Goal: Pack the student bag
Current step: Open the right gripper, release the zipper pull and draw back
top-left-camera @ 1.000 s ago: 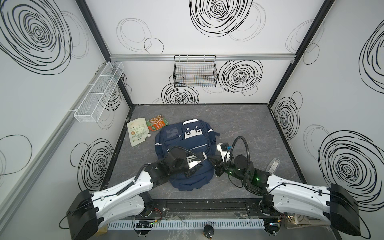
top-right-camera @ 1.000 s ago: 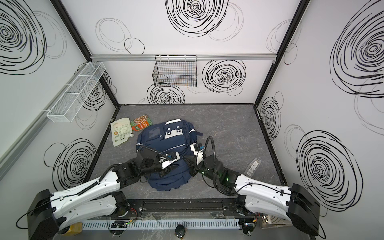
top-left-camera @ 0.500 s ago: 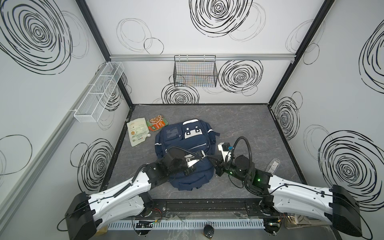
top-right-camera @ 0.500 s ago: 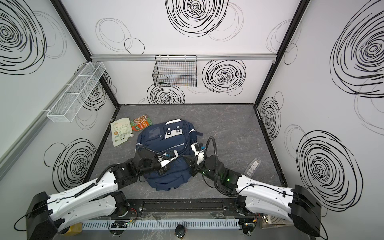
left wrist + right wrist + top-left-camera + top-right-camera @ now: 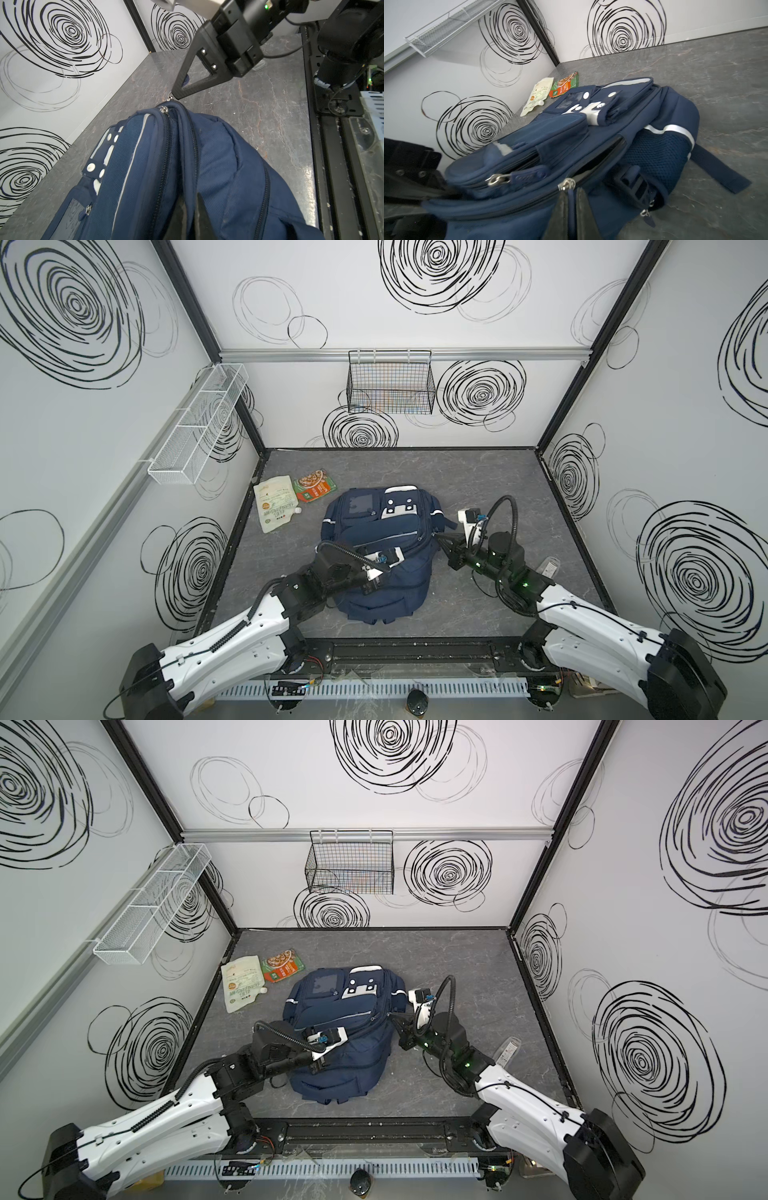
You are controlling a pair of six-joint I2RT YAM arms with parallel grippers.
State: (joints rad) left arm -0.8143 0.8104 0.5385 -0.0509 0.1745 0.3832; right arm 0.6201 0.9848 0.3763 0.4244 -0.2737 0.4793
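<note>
1. The large navy blue fabric student bag (image 5: 374, 526) with white reflective stripes lay flat, face up, mid-table on the grey marbled table (image 5: 478, 489), nearer the front rail. The main zip looked mostly closed.
2. Left gripper (image 5: 190, 207): fingers together, pinched on a fold of navy fabric on the bag's upper side. The fold between them was hard to make out.
3. Right gripper (image 5: 571, 199): fingers clamped on the navy zipper pull (image 5: 571, 209), just below the silver slider at the bag's right edge.
4. Step, by my read: left arm braces the bag while right arm drags the zip closed. Packing not started.
5. Unpacked items lay side by side, apart from the bag, at the far left: a cream spouted pouch (image 5: 276, 504) and an orange-green food packet (image 5: 314, 485). A small clear item (image 5: 548, 566) beside the right arm was too blurred to name.
6. Risks:
   - The thin pull tab could slip out, since the grip sat near the fingertips.
   - The bag could slide or lift with the pull if the left pinch held only loose cloth.
   - The slider could jam on the curve if pulled off the zip line.
   - The neighbouring pocket's puller (image 5: 517, 177) sat close and might snag.
</note>
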